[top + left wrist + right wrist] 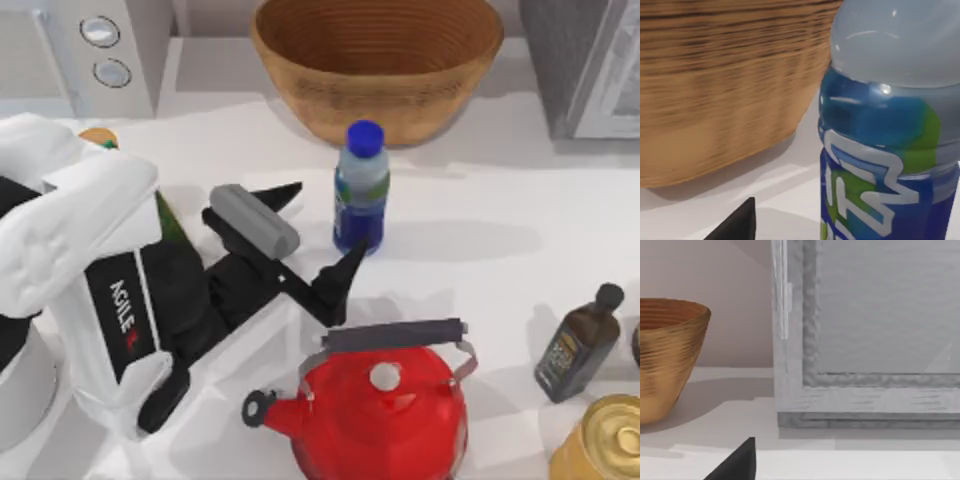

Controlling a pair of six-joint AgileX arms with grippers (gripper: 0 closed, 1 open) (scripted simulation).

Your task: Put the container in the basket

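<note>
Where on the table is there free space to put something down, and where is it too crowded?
Bare table lies right of the container, between the basket and the dark bottle. It is crowded from the open left gripper beside the container down to the red kettle, and around the gold can.

One basket (377,60), two bottles (the blue-capped container (361,187) and a dark bottle (579,343)), one red kettle (380,405), one gold can (603,442).
</note>
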